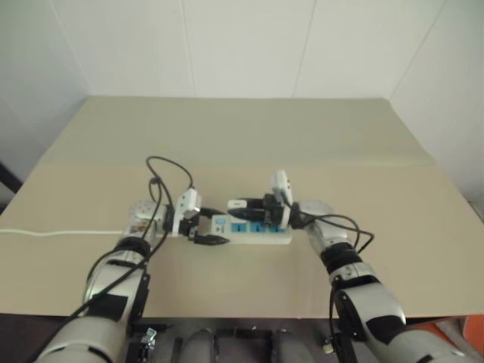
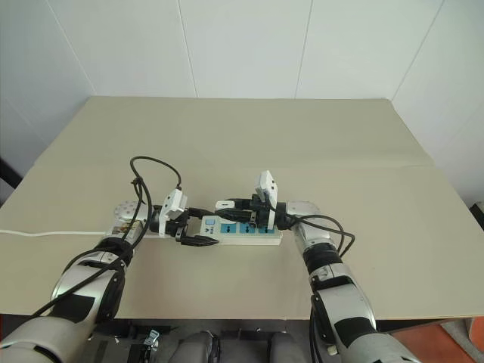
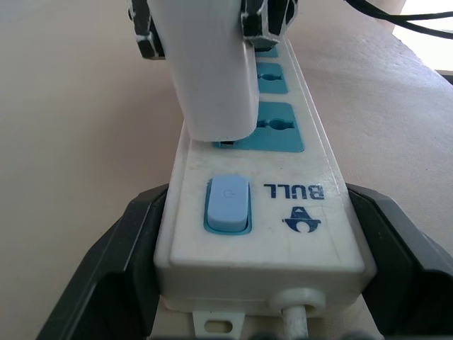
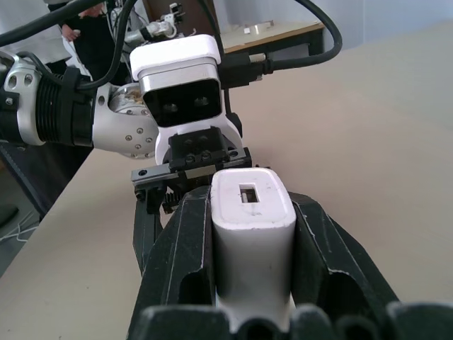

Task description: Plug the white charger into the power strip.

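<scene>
Here the power strip (image 3: pixel 255 234) is clamped at its switch end by the left gripper (image 3: pixel 255 283), so it is steadied. The white charger (image 4: pixel 253 234) is pinched in the right gripper (image 4: pixel 253 283), lowered onto the nearest blue socket (image 3: pixel 272 127).

Charger meeting the strip's first socket

The left gripper (image 3: pixel 262 276) clamps the power strip (image 3: pixel 283 234) by its switch end (blue rocker at six o'clock of centre); the white charger (image 3: pixel 212 78) stands at twelve, its base touching the nearest blue socket.

The power strip (image 1: pixel 253 229) lies on the table (image 1: pixel 242 136), the white charger (image 3: pixel 212 78) atop its socket nearest the switch.
</scene>
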{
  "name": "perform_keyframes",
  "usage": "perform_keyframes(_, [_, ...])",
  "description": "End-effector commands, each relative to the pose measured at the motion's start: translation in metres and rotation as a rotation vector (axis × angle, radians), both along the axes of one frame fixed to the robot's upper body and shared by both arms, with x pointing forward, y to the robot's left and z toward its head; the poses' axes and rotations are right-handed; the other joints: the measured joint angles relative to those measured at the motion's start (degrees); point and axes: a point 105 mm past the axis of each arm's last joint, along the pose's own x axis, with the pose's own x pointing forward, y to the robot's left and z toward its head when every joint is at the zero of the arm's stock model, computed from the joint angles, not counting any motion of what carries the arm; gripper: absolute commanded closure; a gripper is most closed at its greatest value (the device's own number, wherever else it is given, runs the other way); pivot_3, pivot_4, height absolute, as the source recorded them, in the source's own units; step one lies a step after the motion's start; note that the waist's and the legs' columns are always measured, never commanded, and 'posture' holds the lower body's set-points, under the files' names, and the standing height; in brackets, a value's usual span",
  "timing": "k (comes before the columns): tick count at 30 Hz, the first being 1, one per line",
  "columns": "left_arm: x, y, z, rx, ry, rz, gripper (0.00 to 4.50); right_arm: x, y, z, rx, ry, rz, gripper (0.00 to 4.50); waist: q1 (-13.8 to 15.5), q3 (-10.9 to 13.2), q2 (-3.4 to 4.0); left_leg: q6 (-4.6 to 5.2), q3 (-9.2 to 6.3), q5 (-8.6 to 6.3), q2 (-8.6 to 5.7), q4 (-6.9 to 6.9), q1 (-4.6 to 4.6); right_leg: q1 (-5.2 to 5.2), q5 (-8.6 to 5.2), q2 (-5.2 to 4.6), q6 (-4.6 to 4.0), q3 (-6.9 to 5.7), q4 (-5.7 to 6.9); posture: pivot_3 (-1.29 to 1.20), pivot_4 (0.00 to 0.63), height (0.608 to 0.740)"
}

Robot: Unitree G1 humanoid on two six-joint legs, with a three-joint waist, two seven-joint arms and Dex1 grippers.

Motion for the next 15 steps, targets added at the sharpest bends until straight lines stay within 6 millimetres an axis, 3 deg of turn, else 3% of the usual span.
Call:
perform_keyframes(1, [-0.010,-0.006,-0.017,0.063,0.052,-0.055,1.19,0.000,-0.001,0.008,0.018,-0.048,0.000,3.39,0.00,0.00,0.00,0.00,0.00,0.00,0.00,0.00,0.00,0.00,0.00,0.00,0.00,0.00,0.00,0.00,0.150,0.740])
perform_keyframes(15, [-0.009,-0.006,-0.017,0.066,0.050,-0.057,1.19,-0.005,-0.014,-0.002,-0.019,-0.105,-0.003,3.39,0.09,0.00,0.00,0.00,0.00,0.00,-0.01,0.00,0.00,0.02,0.00,-0.01,0.00,0.00,-0.01,0.00,0.150,0.740])
